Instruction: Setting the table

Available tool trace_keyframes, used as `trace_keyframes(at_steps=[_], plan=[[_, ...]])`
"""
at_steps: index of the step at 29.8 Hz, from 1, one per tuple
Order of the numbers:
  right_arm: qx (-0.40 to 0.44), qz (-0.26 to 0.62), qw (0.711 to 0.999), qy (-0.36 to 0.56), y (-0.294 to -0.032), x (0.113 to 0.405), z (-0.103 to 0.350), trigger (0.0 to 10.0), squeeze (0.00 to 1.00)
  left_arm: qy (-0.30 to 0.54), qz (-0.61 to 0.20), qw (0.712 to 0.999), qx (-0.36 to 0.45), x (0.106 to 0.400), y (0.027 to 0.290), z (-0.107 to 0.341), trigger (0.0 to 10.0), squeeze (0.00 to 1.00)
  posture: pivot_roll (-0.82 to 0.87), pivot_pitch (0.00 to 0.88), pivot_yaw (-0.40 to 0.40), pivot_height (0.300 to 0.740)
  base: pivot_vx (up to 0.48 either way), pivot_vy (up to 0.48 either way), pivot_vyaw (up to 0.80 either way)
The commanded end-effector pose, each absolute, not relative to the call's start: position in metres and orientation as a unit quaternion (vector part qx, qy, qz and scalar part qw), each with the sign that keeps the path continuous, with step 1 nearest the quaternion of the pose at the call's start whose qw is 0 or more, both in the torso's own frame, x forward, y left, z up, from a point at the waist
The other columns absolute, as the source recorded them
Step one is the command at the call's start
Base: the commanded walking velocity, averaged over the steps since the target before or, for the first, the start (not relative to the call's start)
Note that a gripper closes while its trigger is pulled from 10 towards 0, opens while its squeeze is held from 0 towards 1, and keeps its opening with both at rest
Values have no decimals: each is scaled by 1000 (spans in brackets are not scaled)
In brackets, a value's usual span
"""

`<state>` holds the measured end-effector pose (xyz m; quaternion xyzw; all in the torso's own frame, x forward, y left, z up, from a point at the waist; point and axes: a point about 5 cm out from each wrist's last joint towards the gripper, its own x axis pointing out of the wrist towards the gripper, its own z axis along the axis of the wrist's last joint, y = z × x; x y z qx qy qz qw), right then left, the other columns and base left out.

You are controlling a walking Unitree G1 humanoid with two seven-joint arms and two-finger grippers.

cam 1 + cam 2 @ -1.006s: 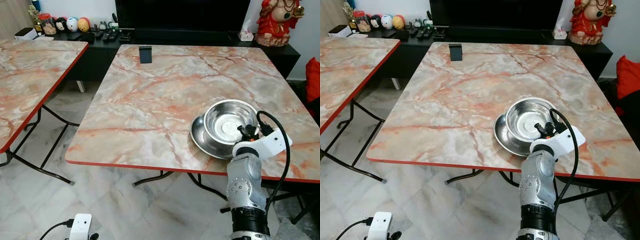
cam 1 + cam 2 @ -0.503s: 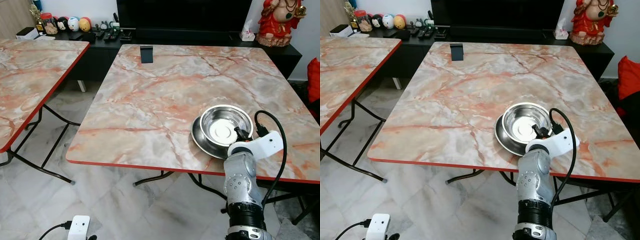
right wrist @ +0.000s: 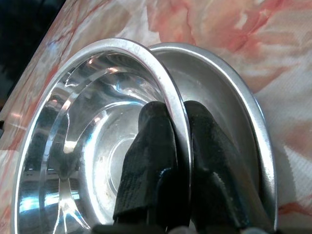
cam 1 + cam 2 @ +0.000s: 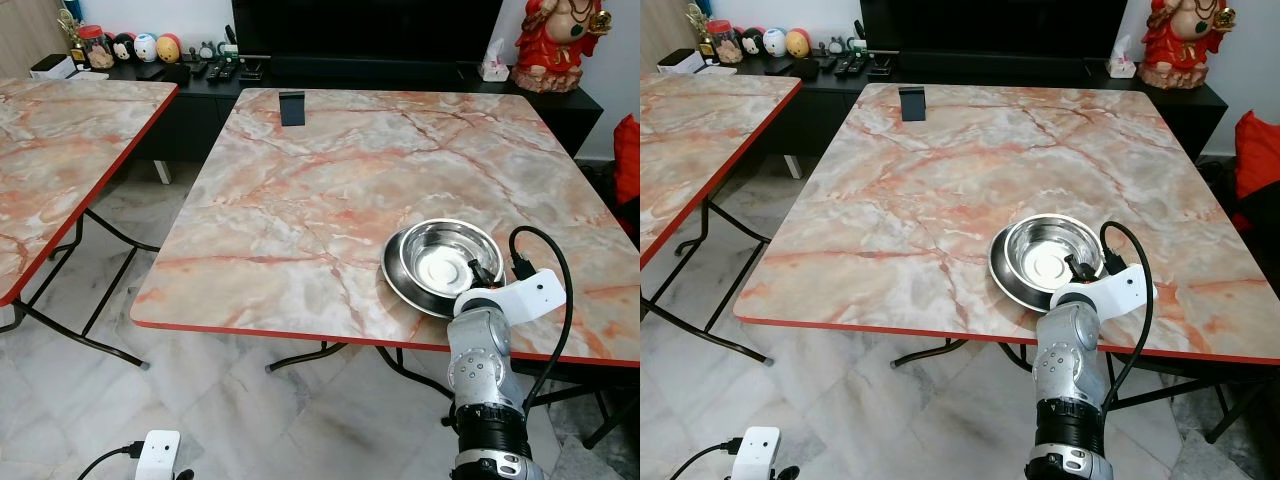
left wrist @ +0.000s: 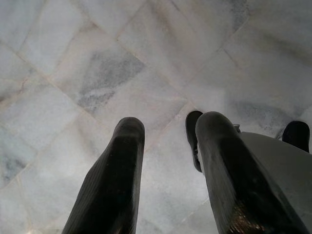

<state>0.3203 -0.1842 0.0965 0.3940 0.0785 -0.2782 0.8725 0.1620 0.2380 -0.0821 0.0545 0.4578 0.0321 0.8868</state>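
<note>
While the marbled, red-edged worktop (image 4: 300,200) spreads wide and bare, the action sits at its near right corner. There a shallow steel plate (image 4: 400,281) cradles a round, mirror-bright steel bowl (image 4: 445,258). The right pincer (image 3: 176,146) is clamped on the bowl's thin near rim, one finger inside, one outside. The left pincer (image 5: 165,165) hangs apart over the tiled floor (image 5: 97,63).

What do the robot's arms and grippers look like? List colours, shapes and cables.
The right arm is a silver, jointed metal cylinder with a black ribbed collar low down, a white wrist housing and a black cable looping beside it. The right gripper has two long, black, textured fingers. The left gripper has the same rounded black fingers.
</note>
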Motion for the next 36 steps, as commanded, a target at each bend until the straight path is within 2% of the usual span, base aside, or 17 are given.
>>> trace_keyframes(at_steps=[1,36], plan=[[404,-279,867,79,-183,323,98,10000,0,467,33,882,52,159,237,-84,10000,0,-48,0,-2,740,0,0,0],[426,-272,860,65,-182,335,101,10000,0,468,36,882,52,157,239,-84,10000,0,-40,0,-2,740,0,0,0]])
